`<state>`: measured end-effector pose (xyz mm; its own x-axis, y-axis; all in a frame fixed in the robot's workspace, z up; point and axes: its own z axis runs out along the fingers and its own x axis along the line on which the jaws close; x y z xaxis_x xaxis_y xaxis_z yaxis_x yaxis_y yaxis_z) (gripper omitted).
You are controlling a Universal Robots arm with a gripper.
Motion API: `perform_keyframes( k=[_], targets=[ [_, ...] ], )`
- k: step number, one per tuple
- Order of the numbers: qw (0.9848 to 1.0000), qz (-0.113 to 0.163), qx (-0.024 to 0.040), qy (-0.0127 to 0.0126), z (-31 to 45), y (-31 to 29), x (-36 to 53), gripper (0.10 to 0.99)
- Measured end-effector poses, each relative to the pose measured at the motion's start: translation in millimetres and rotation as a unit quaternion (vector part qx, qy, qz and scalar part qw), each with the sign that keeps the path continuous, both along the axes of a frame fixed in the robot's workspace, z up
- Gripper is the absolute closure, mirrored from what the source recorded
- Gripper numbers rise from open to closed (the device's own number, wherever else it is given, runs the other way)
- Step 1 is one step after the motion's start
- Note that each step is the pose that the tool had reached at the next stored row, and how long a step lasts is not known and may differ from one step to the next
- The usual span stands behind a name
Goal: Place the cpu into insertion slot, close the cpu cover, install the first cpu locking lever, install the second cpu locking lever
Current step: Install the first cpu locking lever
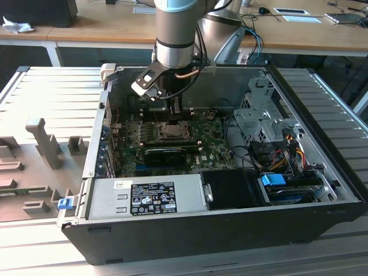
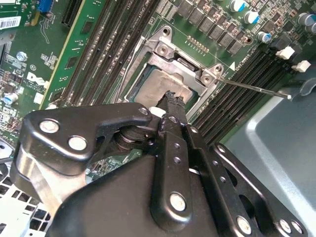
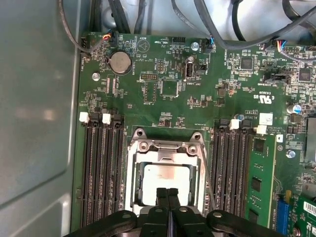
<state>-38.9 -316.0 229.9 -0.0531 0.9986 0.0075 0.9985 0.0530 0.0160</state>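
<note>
Gripper (image 3: 168,192): its two black fingers are pressed flat together with nothing between them; the tips hang low over the socket. I cannot tell whether they touch it.
Chip (image 3: 165,175): lies flat in the socket, its dull grey face showing through the window, right at the fingertips in both wrist views.
Cover (image 3: 168,146): the silver frame lies down around the chip.
Lever (image 2: 256,89): a thin metal rod juts from the cover's corner out across the memory slots (image 3: 101,168).
Board (image 3: 163,89): green, with a round coin battery (image 3: 119,62) near its far edge.
Case (image 1: 190,230): black, open on top, with the arm (image 1: 175,34) reaching down inside.
Surface: a ribbed grey metal table (image 1: 52,92) carries the case.
Room: wooden desks (image 1: 103,26) stand behind.
</note>
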Motion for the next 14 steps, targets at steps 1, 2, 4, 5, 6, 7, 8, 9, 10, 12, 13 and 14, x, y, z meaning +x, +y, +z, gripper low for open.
perform_keyframes(
  k=[1, 2, 4, 5, 6, 7, 8, 9, 10, 12, 13, 14],
  targets=[
    [1.0000, 0.000, 0.0000, 0.0000, 0.1, 0.0, -0.1, 0.980],
    [1.0000, 0.000, -0.0002, 0.0001, 0.6, -0.1, -0.2, 0.980],
    [1.0000, 0.000, 0.0000, 0.0000, 4.6, 0.0, -0.1, 0.980],
    [1.0000, 0.000, -0.0001, 0.0000, 7.7, 0.0, -0.2, 0.980],
    [1.0000, 0.000, 0.0000, 0.0000, 9.8, 0.0, -0.1, 0.980],
    [1.0000, 0.000, 0.0000, 0.0001, 11.2, 0.0, -0.1, 0.980],
    [1.0000, 0.000, 0.0000, 0.0001, 13.4, 0.0, -0.2, 0.980],
    [1.0000, 0.000, 0.0000, 0.0001, 14.8, 0.0, -0.2, 0.980],
    [1.0000, 0.000, 0.0000, 0.0001, 16.1, 0.0, -0.1, 0.980],
    [1.0000, 0.000, 0.0000, 0.0001, 22.4, 0.0, -0.1, 0.980],
    [1.0000, 0.000, 0.0000, 0.0001, 25.3, 0.0, -0.1, 0.980],
    [1.0000, 0.000, 0.0000, 0.0001, 27.1, 0.0, -0.1, 0.980]
  ],
)
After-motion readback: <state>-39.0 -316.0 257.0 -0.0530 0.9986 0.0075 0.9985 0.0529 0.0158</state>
